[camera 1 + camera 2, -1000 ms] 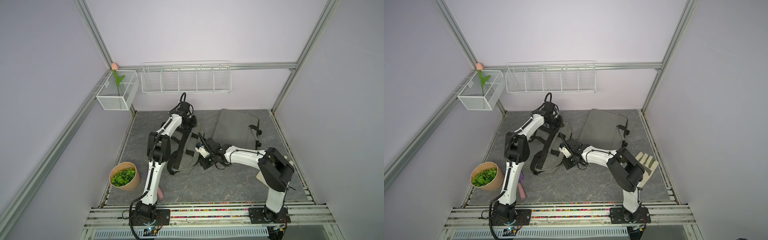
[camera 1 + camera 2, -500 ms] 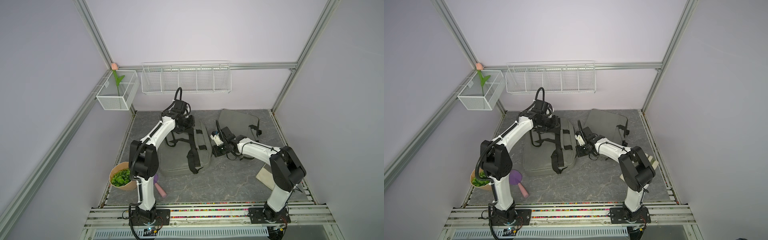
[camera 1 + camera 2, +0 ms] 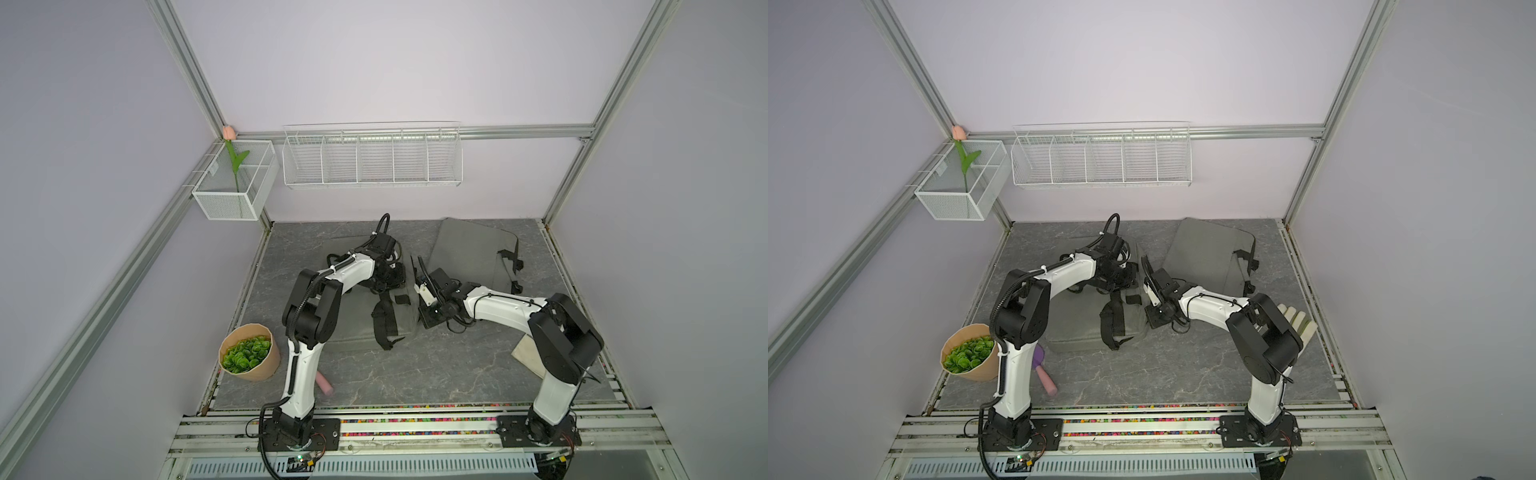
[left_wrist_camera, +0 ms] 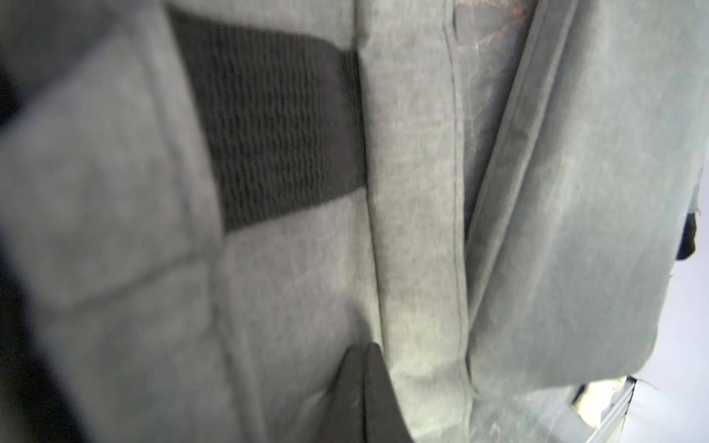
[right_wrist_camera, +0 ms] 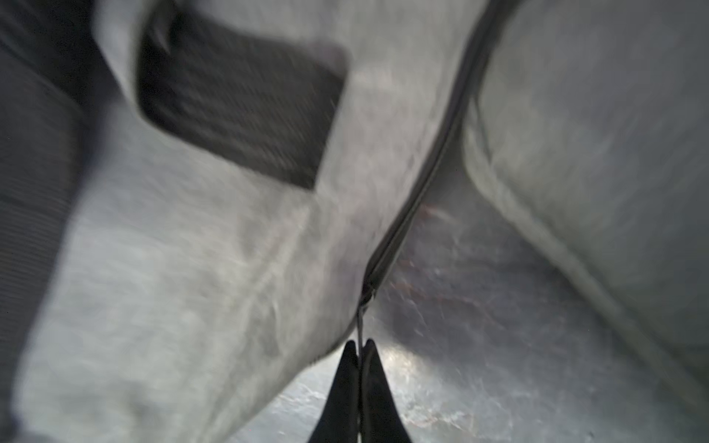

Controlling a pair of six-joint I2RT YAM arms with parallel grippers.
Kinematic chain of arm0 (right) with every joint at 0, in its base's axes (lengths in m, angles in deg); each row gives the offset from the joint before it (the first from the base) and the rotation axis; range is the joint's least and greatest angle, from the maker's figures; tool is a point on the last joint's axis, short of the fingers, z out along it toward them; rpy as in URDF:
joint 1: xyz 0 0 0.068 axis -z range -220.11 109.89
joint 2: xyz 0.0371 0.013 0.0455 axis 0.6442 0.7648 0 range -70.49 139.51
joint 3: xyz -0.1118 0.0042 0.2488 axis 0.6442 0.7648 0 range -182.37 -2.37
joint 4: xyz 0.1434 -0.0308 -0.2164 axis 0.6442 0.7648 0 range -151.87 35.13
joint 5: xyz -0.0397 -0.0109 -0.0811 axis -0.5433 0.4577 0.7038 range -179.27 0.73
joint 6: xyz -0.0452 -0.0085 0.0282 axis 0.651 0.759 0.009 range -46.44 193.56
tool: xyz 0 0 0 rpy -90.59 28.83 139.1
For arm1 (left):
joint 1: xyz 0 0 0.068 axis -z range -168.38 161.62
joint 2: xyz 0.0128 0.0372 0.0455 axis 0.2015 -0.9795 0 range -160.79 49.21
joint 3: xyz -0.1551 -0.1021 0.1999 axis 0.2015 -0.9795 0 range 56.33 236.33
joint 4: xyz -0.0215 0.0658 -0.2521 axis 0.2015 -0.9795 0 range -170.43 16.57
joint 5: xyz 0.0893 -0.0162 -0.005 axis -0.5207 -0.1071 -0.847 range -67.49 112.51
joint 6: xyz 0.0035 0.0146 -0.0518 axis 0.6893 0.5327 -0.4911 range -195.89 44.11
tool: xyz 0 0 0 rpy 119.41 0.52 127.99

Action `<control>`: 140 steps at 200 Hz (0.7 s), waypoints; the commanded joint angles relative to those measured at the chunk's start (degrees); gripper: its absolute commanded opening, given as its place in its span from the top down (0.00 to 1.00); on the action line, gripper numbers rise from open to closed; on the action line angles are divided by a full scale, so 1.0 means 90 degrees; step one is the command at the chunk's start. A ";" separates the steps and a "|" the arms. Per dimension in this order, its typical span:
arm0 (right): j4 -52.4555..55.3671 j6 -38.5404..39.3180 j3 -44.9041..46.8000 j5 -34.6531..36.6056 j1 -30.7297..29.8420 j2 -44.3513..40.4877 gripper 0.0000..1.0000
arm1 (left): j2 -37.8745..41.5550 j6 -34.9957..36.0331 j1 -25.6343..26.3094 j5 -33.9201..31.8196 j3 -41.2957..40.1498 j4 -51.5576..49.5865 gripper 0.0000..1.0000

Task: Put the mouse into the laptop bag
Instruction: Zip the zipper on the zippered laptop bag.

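One laptop bag (image 3: 357, 332) is lying on the bench's (image 3: 415, 374) left half. I am watching the right hand (image 5: 360, 344) pinching its zipper pull (image 5: 360, 320) tight, while the left hand (image 4: 364, 349), jaws together, is resting its tips against the grey fabric.

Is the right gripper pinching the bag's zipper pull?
Yes: in the right wrist view the right gripper is shut on the thin zipper pull of the grey laptop bag.
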 commanded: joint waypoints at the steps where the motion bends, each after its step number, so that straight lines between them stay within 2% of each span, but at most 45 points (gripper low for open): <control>1: -0.0092 0.0012 0.0472 0.0039 -0.0299 -0.0376 0.93 | -0.0694 -0.0236 -0.0045 -0.0365 -0.0130 0.0508 1.00; 30: -0.0071 -0.0098 0.0590 0.0127 -0.0889 -0.0536 0.93 | -0.0917 -0.0355 -0.0045 -0.0336 0.0028 0.0629 1.00; 64: -0.0217 -0.0528 0.0174 0.0118 -0.1757 -0.0356 0.93 | -0.0956 -0.0366 -0.0054 -0.0408 -0.0121 0.0707 1.00; 101: -0.0402 -0.0528 -0.0525 -0.0293 -0.1987 0.0384 0.94 | -0.0974 -0.0544 -0.0090 -0.0278 -0.0434 0.0997 1.00; 140: -0.0329 -0.0471 -0.0899 -0.0218 -0.2434 0.0882 0.93 | -0.0963 -0.0568 -0.0102 -0.0266 -0.0456 0.1069 1.00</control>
